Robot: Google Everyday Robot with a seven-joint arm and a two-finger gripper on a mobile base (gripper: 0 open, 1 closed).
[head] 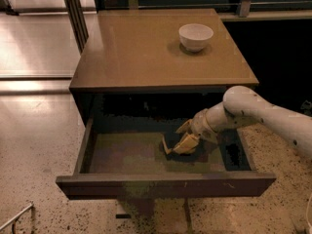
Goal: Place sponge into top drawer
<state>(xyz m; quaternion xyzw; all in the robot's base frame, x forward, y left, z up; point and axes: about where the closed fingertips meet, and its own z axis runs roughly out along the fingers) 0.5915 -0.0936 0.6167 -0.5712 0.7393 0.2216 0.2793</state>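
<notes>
The top drawer (165,185) of the brown cabinet is pulled out, showing its dull greenish floor. My gripper (178,139) is down inside the drawer, right of the middle, at the end of the white arm that reaches in from the right. It is opening at the sponge (170,143), whose dark scrub layer and pale edge show at the gripper's left. The sponge sits at or just above the drawer floor; I cannot tell if it touches.
A white bowl (195,36) stands on the cabinet top (141,52), at the back right. The drawer's dark sides and front panel rise around the gripper. Speckled floor lies in front and to the left. A dark post (75,11) stands at the back left.
</notes>
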